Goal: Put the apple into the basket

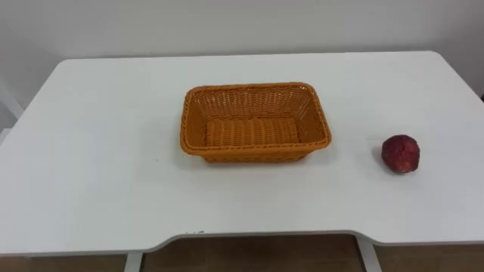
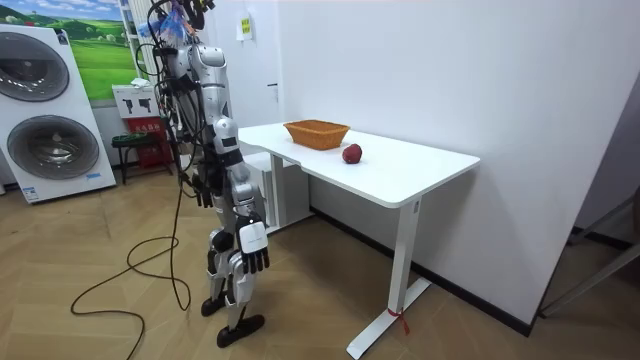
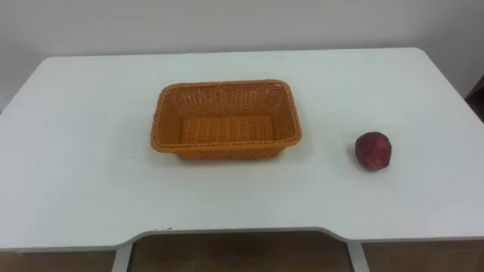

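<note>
The apple (image 1: pixel 400 153) rests untouched on the bench (image 1: pixel 91 174), well above and ahead of the right hand (image 2: pixel 255 258), which hangs relaxed and empty; the left hand (image 2: pixel 204 188) is empty too, though whether it is open cannot be told. The basket (image 1: pixel 255 121) stands apart, empty. Step: pre-reach. Next move: raise the right hand, enclose the apple.

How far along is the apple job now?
Done: nothing yet; the basket is empty. In hand: nothing; the apple lies on the table, to the basket's right and apart from it, and the right hand and left hand hang low beside the robot. Left: grasp the apple and place it, probably into the basket.
</note>
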Motion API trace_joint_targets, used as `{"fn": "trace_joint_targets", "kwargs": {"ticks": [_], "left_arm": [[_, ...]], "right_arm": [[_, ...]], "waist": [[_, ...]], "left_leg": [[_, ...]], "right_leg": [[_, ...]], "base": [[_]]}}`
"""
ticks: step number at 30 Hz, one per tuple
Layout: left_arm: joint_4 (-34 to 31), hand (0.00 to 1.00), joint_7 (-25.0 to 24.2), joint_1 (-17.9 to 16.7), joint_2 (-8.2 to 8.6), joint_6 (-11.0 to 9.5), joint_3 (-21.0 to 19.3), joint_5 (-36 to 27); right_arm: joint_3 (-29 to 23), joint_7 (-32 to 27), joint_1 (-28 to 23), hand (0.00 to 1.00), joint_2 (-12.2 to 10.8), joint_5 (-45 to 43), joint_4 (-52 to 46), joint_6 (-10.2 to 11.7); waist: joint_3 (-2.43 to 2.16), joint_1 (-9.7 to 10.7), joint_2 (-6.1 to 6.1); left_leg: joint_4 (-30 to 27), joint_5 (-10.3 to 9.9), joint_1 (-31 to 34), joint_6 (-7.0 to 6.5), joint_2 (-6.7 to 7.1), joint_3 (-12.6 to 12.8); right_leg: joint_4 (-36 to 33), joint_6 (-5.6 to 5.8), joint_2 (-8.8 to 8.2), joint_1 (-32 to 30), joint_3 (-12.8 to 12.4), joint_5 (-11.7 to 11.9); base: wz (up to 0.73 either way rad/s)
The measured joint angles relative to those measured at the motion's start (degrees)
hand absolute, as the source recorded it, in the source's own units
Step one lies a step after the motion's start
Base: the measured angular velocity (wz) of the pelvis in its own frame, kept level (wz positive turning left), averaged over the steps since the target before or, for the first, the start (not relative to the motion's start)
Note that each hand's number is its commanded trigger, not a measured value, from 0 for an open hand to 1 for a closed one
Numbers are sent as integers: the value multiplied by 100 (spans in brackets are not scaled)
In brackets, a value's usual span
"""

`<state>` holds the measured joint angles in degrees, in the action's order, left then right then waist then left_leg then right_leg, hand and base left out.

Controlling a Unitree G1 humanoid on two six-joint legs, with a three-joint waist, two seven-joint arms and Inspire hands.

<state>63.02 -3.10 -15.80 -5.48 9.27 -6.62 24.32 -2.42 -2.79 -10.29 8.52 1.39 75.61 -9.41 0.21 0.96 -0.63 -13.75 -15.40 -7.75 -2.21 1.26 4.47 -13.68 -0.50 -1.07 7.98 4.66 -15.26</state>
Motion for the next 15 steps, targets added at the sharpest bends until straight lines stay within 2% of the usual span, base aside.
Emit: {"fn": "trace_joint_targets", "kwargs": {"ticks": [9, 13, 15], "left_arm": [[51, 0, 176, 4, 7, 10, 8, -43], [52, 0, 244, 2, 8, -8, -7, -127], [73, 0, 243, -6, 6, -20, -64, -146]], "right_arm": [[-8, -215, 18, 0, -1, 128, -8, -16], [-292, -482, 99, 0, -6, 1440, -19, 10], [-682, -626, 133, 0, -24, 2608, -20, 53]], "waist": [[-7, -1, -38], [0, 0, -76], [3, 32, -83]], "left_leg": [[10, 0, 1, 0, -9, 38], [12, -1, -4, 1, -43, 123], [3, -1, 2, 1, -46, 145]], "right_leg": [[-68, -2, 4, -47, -83, -27], [-105, 1, 9, -71, -156, -50], [-82, 2, 10, -57, -150, -42]], "base": [[-2], [-8], [0]]}}
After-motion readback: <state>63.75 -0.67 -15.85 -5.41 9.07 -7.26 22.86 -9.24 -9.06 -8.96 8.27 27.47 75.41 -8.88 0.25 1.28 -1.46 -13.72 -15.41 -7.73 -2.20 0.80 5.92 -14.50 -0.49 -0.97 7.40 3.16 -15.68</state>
